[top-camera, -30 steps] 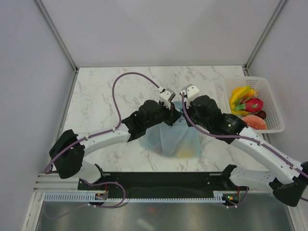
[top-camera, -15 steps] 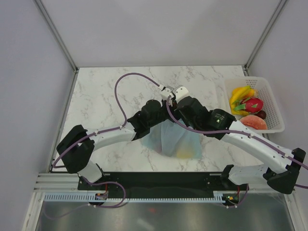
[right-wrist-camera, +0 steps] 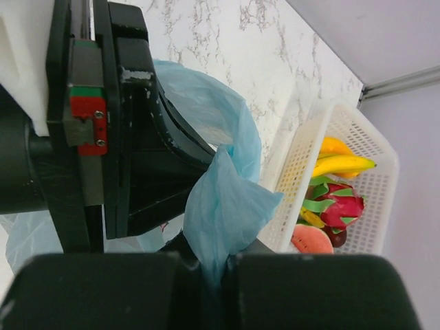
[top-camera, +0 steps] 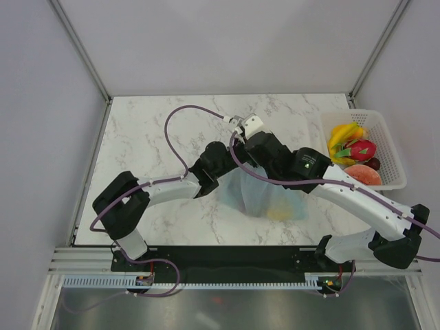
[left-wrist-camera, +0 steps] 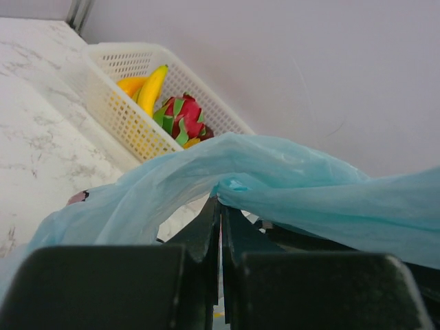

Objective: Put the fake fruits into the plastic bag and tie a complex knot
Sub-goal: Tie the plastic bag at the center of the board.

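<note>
Crossing over the table middle, left fingers and right fingers each clench a fold of the plastic bag, hiding its mouth. A yellow blur shows inside; fake fruits fill the white basket, far right.

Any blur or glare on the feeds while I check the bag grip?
Top external: even light, sharp, but the right arm covers the plastic bag's top. Left wrist: near fingers dark and blurred, basket sharp. Right wrist: fingers blurred, bag crisp. No glare.
</note>
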Controlling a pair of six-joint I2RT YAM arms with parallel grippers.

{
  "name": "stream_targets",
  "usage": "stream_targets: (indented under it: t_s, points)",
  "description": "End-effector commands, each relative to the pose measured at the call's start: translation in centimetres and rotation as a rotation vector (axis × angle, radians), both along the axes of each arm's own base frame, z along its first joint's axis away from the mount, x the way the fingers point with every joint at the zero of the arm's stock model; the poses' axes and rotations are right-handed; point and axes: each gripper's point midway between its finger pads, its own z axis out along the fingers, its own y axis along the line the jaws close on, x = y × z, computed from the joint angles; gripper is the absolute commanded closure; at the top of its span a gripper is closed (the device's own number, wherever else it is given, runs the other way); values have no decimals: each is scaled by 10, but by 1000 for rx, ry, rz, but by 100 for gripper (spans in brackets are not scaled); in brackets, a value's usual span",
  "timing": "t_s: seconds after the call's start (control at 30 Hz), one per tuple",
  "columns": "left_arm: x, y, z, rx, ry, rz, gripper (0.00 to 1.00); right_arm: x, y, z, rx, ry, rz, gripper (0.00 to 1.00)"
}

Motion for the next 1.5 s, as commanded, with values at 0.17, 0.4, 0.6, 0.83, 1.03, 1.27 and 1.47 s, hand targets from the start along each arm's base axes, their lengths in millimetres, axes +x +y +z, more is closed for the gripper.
stream_targets:
  t_s: [0.17,0.4,0.6,0.83,1.03,1.27,1.47]
  points:
    - [23,-5,20,-192,32,43,98,2,18,52,8,-124,-14,100]
    - [28,-14,26,-405,67,-9,98,2,34,51,-29,-94,-40,100]
    - [17,-26,17,-425,30,-132,98,3,25,29,-117,-77,-148,100]
    - [1,-26,3,-386,20,-265,98,-2,26,-2,-161,-56,-179,100]
    - [-19,-23,-5,-340,59,-352,98,-7,28,-16,-186,-61,-183,100]
    - [-36,-27,-42,-182,209,-422,98,-13,19,-27,-199,-55,-190,100]
    - [-53,-39,-51,-127,219,-526,98,-21,20,-33,-195,-35,-164,100]
